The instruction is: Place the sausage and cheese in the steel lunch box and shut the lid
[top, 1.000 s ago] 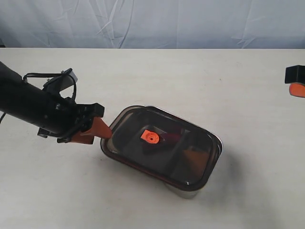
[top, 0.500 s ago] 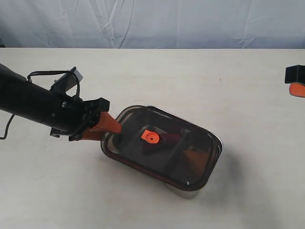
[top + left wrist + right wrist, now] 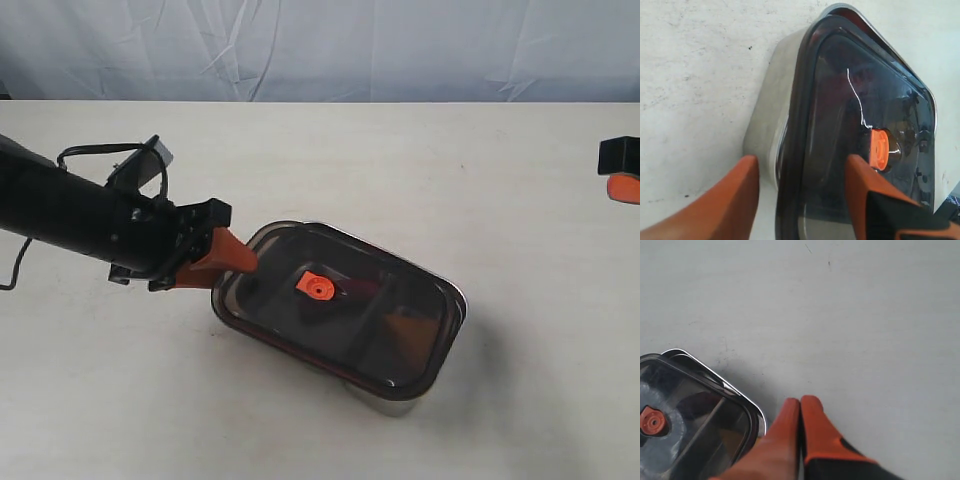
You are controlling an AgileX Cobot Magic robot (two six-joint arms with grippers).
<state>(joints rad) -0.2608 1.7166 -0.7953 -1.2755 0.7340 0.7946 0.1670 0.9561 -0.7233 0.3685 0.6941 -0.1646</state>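
Observation:
The steel lunch box (image 3: 458,296) stands mid-table with the dark lid (image 3: 345,320) lying on it, orange valve tab (image 3: 318,287) up. Through the lid I faintly see the red sausage (image 3: 362,285) in one compartment and the yellow-orange cheese (image 3: 410,326) in the other. My left gripper (image 3: 240,265) is open at the lid's left corner. In the left wrist view one finger (image 3: 865,185) is over the lid (image 3: 855,100) and the other finger (image 3: 735,190) is outside the box wall (image 3: 767,115). My right gripper (image 3: 800,402) is shut and empty, well away from the box.
Bare cream table surrounds the box. A pale wrinkled cloth backdrop (image 3: 320,45) runs along the far edge. The right arm's black and orange gripper (image 3: 622,172) hangs at the far right edge of the exterior view, well away from the box.
My left gripper has slid right, so its finger now reaches over the lid's left corner. The lid, box and right gripper have not visibly moved.

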